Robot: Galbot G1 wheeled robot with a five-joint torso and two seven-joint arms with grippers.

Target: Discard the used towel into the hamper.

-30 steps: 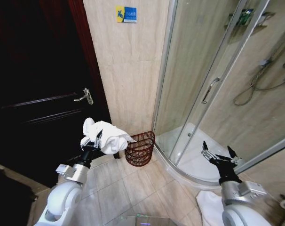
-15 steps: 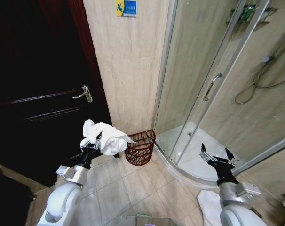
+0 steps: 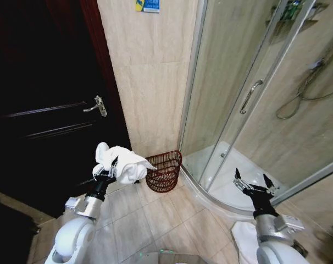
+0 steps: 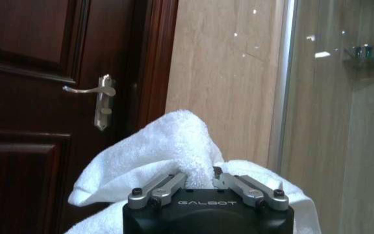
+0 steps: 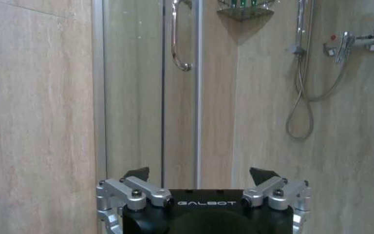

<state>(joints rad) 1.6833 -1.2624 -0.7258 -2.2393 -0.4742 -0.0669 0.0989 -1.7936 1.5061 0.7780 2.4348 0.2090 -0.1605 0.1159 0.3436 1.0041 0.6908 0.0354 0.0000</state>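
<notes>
A crumpled white towel (image 3: pixel 121 163) hangs in the air, with my left gripper (image 3: pixel 107 169) shut on it; in the left wrist view the towel (image 4: pixel 167 146) bulges over the closed left gripper (image 4: pixel 200 178). The hamper (image 3: pixel 164 171), a small dark reddish-brown open-weave basket, stands on the floor in the corner between the tiled wall and the shower, just to the right of and beyond the towel. My right gripper (image 3: pixel 254 183) is held open low on the right, in front of the shower glass; the right gripper (image 5: pixel 200 174) has nothing between its fingers.
A dark wooden door (image 3: pixel 40 110) with a metal lever handle (image 3: pixel 96 105) fills the left. A curved glass shower enclosure (image 3: pixel 249 99) with a raised white tray (image 3: pixel 221 187) stands on the right. A white cloth (image 3: pixel 243 242) lies on the tiled floor by my right arm.
The whole head view has shifted: the wall sign and door handle sit higher in the picture. The towel appears slightly lower and the hamper slightly higher. Both grippers keep their states.
</notes>
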